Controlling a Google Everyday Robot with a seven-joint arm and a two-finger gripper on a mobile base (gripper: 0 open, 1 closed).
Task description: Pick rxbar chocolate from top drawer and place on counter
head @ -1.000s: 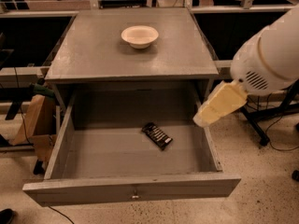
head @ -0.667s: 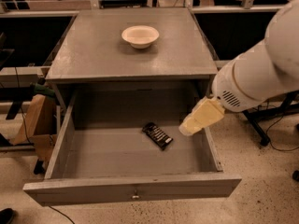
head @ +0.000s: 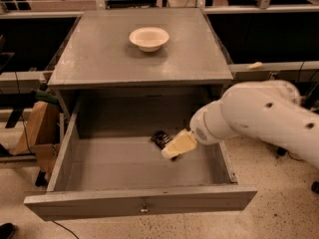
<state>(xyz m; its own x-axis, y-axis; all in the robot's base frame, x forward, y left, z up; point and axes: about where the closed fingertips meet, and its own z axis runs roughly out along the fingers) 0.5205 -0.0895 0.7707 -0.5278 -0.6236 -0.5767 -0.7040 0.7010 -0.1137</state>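
Camera view: hand (head: pixel 172 152) in top drawer (head: pixel 139 201) over rxbar chocolate (head: pixel 159 137); speckled floor (head: pixel 281 205).

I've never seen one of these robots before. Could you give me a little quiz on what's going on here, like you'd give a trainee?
1. True or false: the drawer is pulled open.
2. Where does the bowl sit? A) on the counter B) in the drawer C) on the floor
3. Fill in: the gripper reaches down inside the drawer, partly covering a black ____.
Key: 1 true; 2 A; 3 snack bar.
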